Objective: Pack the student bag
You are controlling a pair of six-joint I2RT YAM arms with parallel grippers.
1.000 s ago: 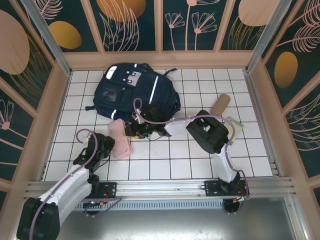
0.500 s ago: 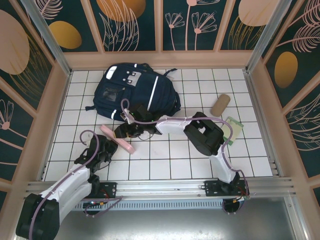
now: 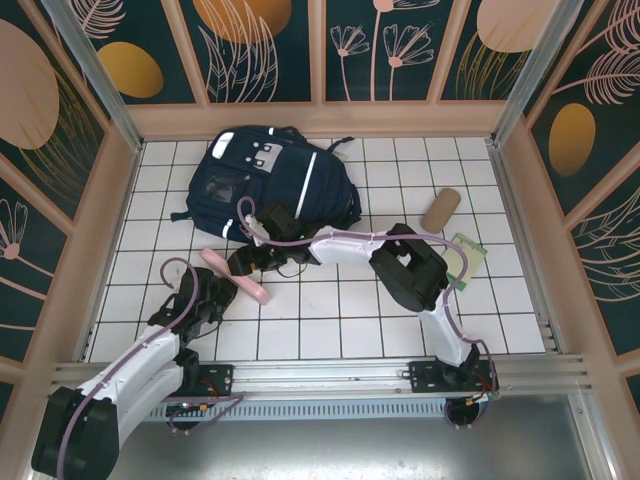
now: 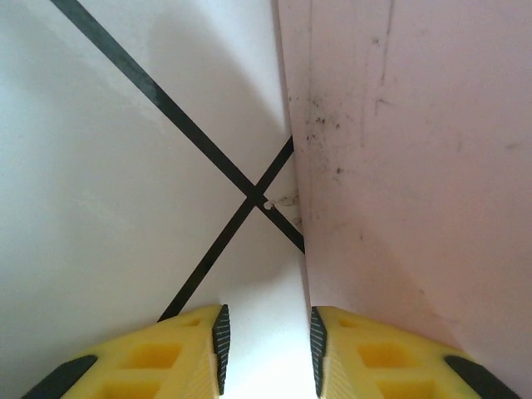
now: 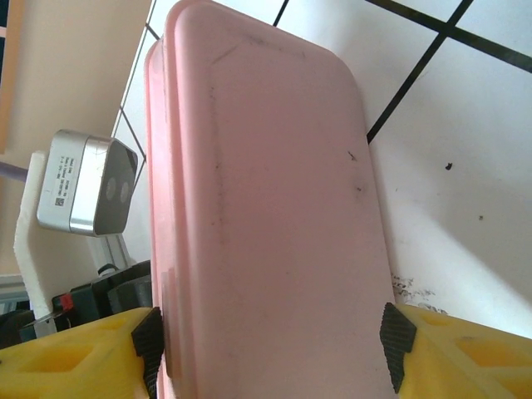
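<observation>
Two arms met at the pink case (image 5: 266,208) on its edge just nearer than the student bag (image 3: 265,180): the left gripper (image 4: 266,337) was slightly spread beside it, and the right gripper (image 5: 270,345) straddled it, though I couldn't tell whether it was pinching.

Nothing legible: the small printed label (image 5: 61,179) on the grey camera module (image 5: 93,189) is too fine to read.

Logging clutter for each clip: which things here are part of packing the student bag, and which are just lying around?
In the job: student bag; pink case, between the fingers of the right gripper.
Lying about, untouched: tan roll; pale green flat item beside the right arm.
</observation>
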